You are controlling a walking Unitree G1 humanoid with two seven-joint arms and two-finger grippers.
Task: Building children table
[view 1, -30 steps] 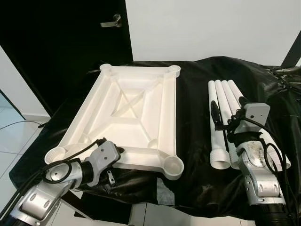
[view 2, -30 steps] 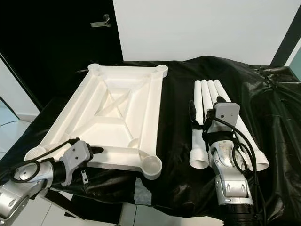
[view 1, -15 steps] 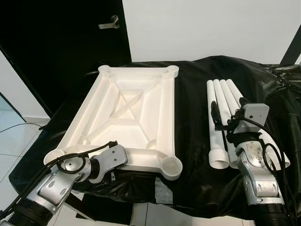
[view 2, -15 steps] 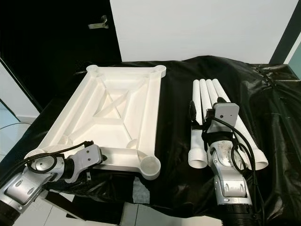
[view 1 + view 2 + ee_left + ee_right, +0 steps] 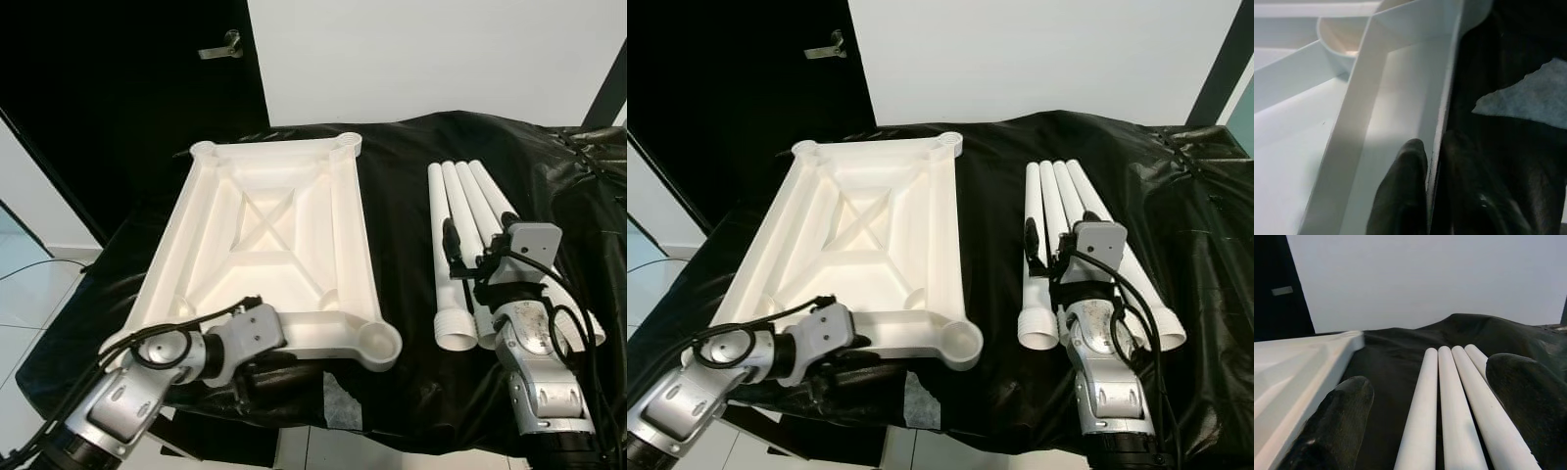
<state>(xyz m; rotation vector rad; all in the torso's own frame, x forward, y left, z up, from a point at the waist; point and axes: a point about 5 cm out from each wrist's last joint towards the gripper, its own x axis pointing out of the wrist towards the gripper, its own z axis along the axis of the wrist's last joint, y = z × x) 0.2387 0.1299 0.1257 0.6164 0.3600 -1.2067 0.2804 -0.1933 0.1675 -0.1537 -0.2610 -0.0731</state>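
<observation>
A white plastic tabletop [image 5: 269, 230] lies upside down on the black cloth, with round leg sockets at its corners, the near right one [image 5: 379, 342] closest to me. My left gripper [image 5: 1434, 147] is shut on the tabletop's near rim, one finger inside the wall and one outside. Several white tube legs [image 5: 460, 220] lie side by side to the right. My right gripper [image 5: 478, 250] hovers open over them, and the legs [image 5: 1449, 396] run out between its spread fingers.
The black cloth [image 5: 402, 196] covers the whole work surface and bunches up at the far right. A pale patch [image 5: 343, 397] shows at the front edge. Behind stand a dark door with a handle [image 5: 225, 44] and a white wall. The floor drops away on the left.
My left gripper has slid right along the near rim and closed on it. The tabletop's near end has swung to the right. The right arm has stayed over the legs.
</observation>
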